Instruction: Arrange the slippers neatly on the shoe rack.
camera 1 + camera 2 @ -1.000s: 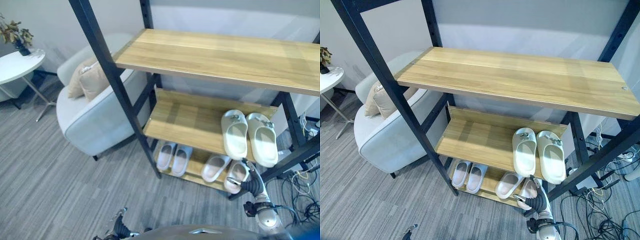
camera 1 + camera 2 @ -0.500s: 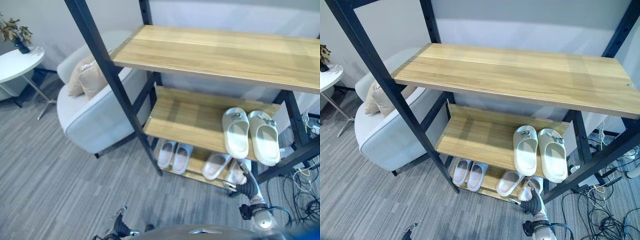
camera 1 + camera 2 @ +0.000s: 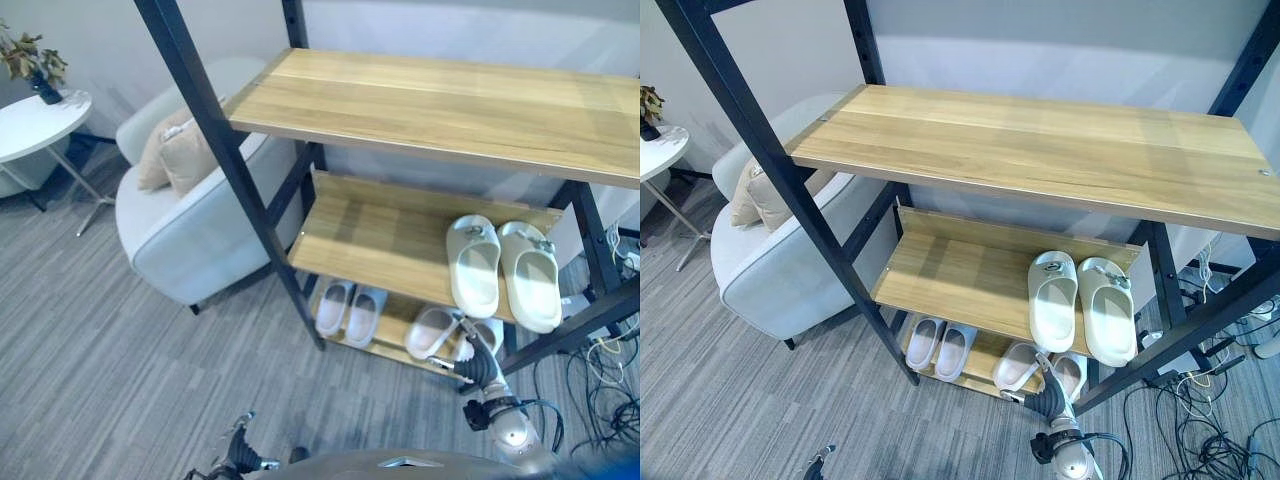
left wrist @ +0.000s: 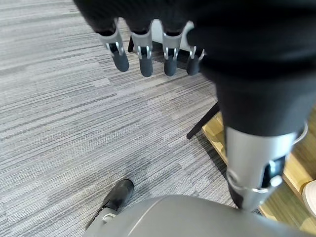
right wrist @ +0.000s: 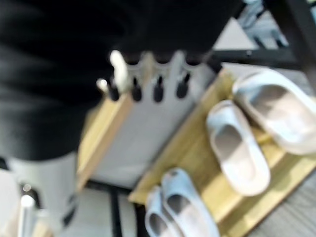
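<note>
- Our right hand (image 3: 1045,402), fingers straight and empty, hangs before the shoe rack's (image 3: 400,240) bottom shelf, by the pink slippers (image 3: 432,331).
- Our left hand (image 4: 148,47) is relaxed over the floor.

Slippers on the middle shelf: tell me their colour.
The slippers on the middle shelf are pale mint-white, seen best in the right eye view.

The middle shelf (image 3: 390,240) lies bare left of the white slippers (image 3: 500,272). The black upright (image 3: 235,170) bars the front-left corner; the armchair (image 3: 190,215) crowds that side.
</note>
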